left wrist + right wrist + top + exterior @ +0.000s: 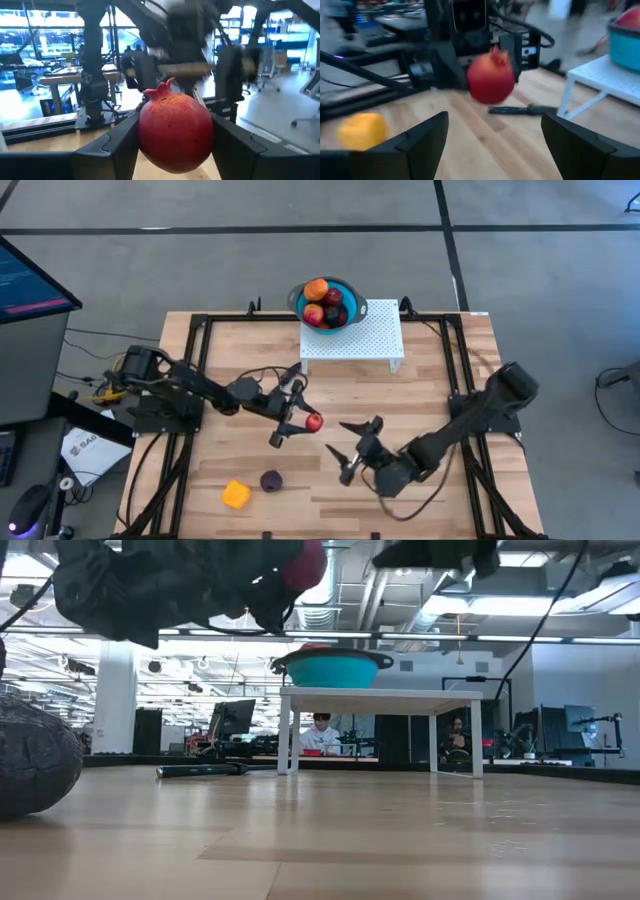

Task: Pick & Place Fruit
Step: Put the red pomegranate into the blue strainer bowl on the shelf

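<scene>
A red pomegranate [175, 132] hangs above the table's middle, with my left gripper [305, 418] shut on it; it also shows in the right wrist view [491, 79]. My right gripper [346, 448] stands open just right of it, nothing between its fingers. A blocky yellow fruit [236, 495] and a dark purple fruit [271, 481] lie on the table near the front edge. The blue bowl [350, 292] holds several red and orange fruits and stands on a white perforated stand [365, 340] at the far edge. My left gripper pinches the pomegranate's two opposite sides [145, 135] between its two fingers [120, 145]. The fingers come at it about level, from the table's left. The pomegranate is lifted clear of the table, its crown [162, 90] up.
A slim black object [520, 110] lies on the table just left of the stand's left legs. A black frame [200, 320] runs around the wooden table top. Bare wood lies between the two arms and the stand. People sit at desks in the room beyond [320, 730].
</scene>
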`<act>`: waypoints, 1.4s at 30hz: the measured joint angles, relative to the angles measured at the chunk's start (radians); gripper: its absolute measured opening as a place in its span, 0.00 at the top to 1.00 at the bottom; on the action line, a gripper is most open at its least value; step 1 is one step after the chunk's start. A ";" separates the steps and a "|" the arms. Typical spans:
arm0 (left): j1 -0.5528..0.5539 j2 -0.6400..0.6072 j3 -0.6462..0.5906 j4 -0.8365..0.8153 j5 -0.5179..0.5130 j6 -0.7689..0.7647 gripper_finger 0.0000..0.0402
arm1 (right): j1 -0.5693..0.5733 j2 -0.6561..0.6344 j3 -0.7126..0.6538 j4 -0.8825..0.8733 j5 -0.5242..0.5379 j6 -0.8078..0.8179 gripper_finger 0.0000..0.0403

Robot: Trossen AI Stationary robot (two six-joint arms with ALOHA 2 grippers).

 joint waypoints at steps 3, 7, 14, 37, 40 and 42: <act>-0.010 0.012 0.007 0.000 -0.003 0.085 0.50 | -0.010 -0.093 0.000 -0.159 -0.117 0.214 0.22; -0.024 0.011 0.007 0.000 -0.060 0.279 0.48 | -0.025 -0.121 0.000 -0.289 -0.226 0.501 0.22; -0.030 0.011 0.007 -0.014 -0.093 0.486 0.46 | -0.074 -0.058 0.000 -0.099 -0.308 0.487 0.22; -0.029 0.011 0.007 -0.022 -0.167 0.574 0.46 | -0.218 -0.018 0.000 0.047 -0.294 0.291 0.30; -0.029 0.011 0.007 -0.022 -0.165 0.575 0.46 | -0.229 -0.018 0.000 0.059 -0.343 0.276 0.34; -0.029 0.010 0.007 -0.021 -0.165 0.575 0.46 | -0.238 -0.018 0.000 0.075 -0.367 0.262 0.38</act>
